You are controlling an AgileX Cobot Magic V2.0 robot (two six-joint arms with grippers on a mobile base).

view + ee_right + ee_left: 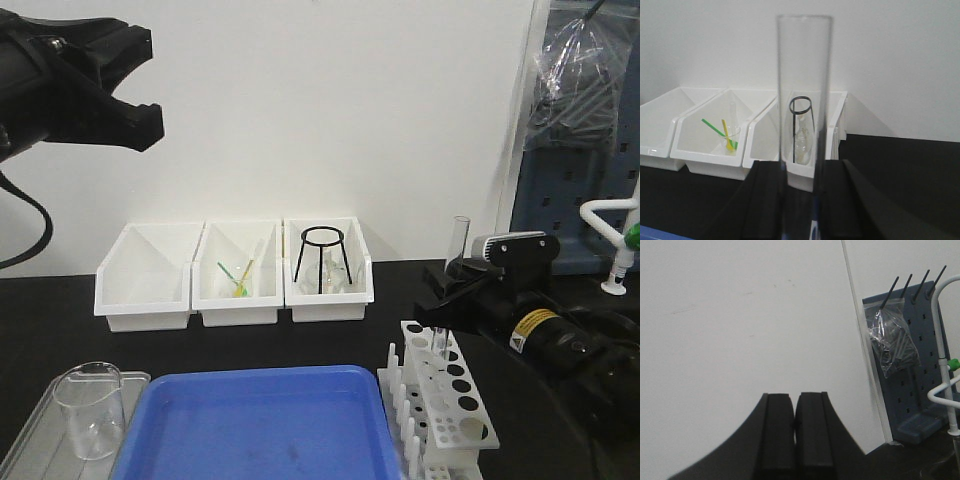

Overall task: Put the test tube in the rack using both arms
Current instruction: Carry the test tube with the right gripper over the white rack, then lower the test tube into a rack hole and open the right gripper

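Observation:
My right gripper [441, 316] is shut on the test tube [457, 243], a slender clear glass tube held upright. The tube's lower end reaches down to the top plate of the white rack [462, 405] at its far end. In the right wrist view the tube [804, 100] stands between the two black fingers of the right gripper [802, 172]. Only a small bit of the rack shows there. My left arm [70, 75] is raised high at the top left, far from the rack. Its gripper [795, 401] is shut and empty, facing the white wall.
A blue tray [250, 425] lies left of the rack at the front. A clear beaker [90, 410] stands on a grey tray at the front left. Three white bins [235, 270] line the back; the right one holds a black ring stand [320, 258]. A blue pegboard [585, 150] stands far right.

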